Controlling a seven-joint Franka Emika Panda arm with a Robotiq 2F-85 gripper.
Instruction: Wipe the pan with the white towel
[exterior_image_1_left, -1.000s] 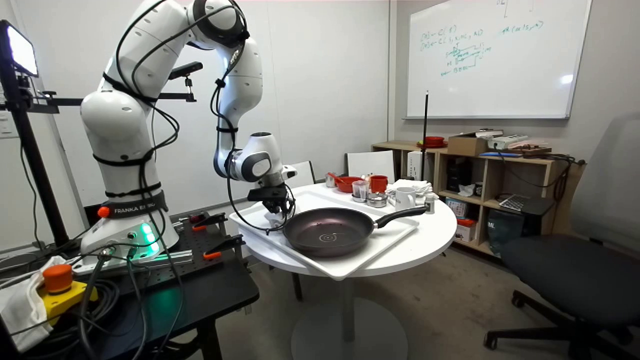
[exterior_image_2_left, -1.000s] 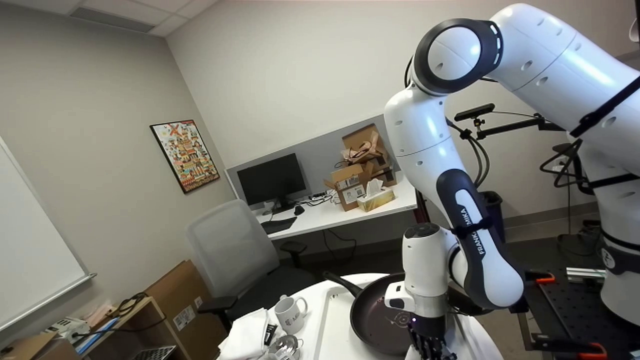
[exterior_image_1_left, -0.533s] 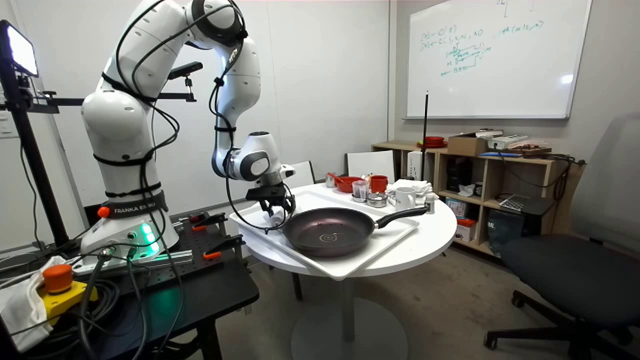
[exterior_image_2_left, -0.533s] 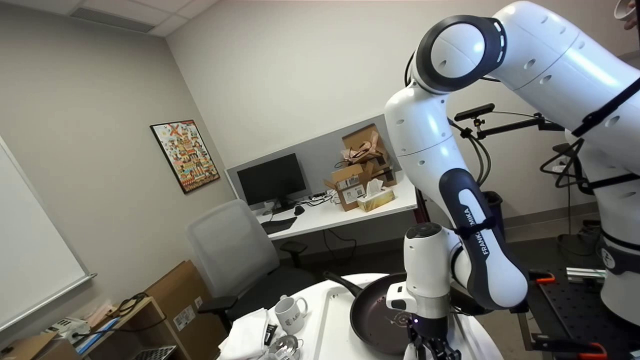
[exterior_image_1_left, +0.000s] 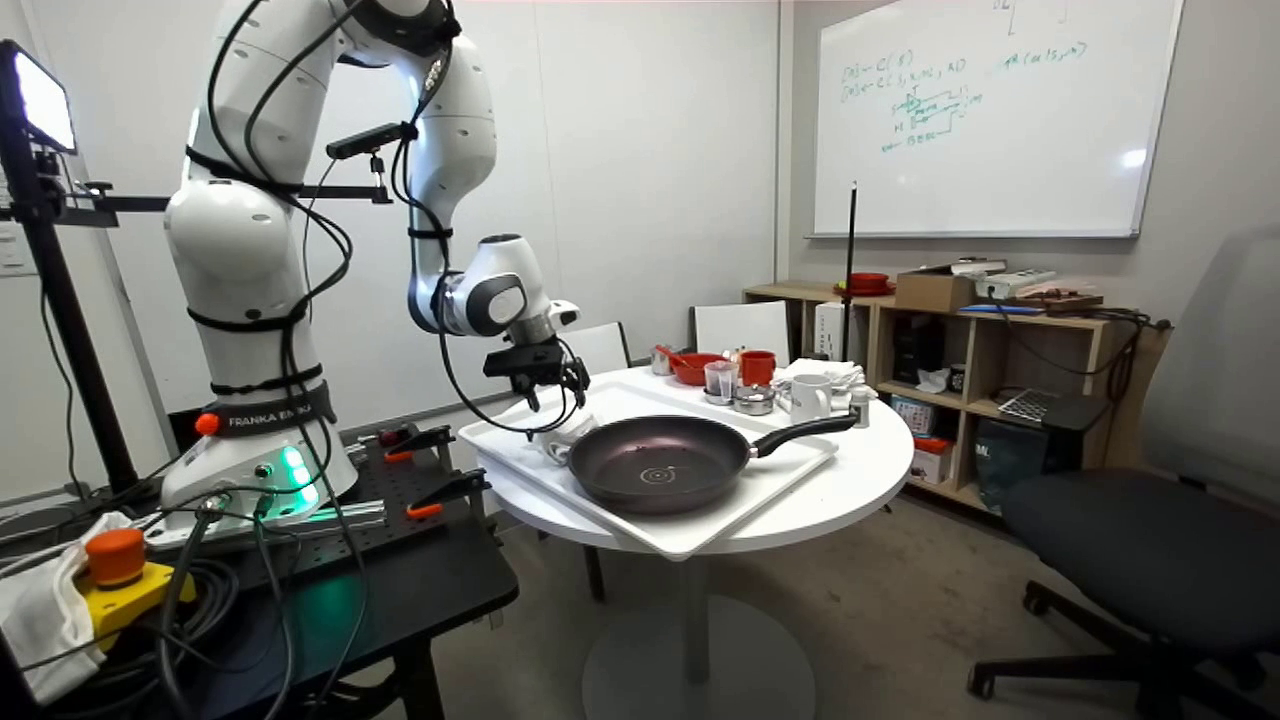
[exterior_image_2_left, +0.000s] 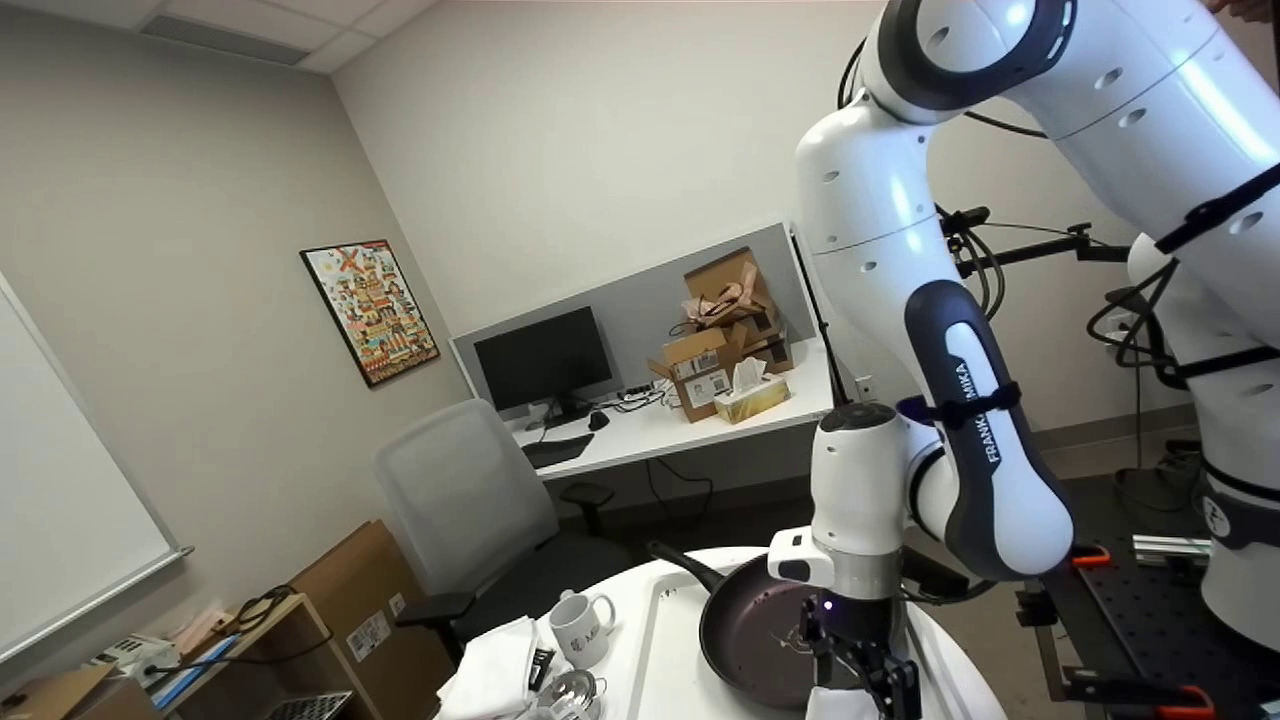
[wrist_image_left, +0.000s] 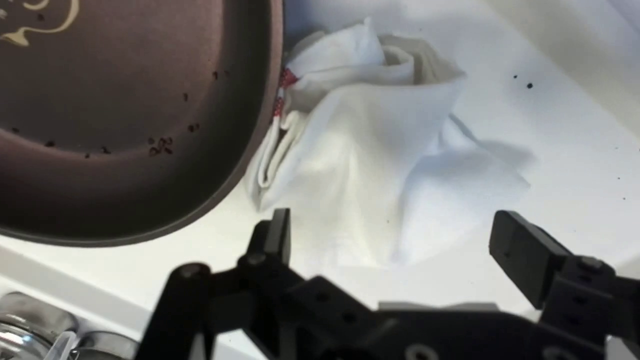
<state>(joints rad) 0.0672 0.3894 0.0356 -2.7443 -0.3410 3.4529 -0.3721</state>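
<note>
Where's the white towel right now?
In the wrist view, the white towel lies crumpled on the white tray, just right of the pan.

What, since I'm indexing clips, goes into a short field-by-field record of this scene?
gripper: open, holding nothing, above the white towel
white towel: crumpled on the tray, beside the pan, contact unclear
pan: lying flat on the tray, dark specks inside
tray: white, on the round table
also on the round table: white mug, red bowl
</note>
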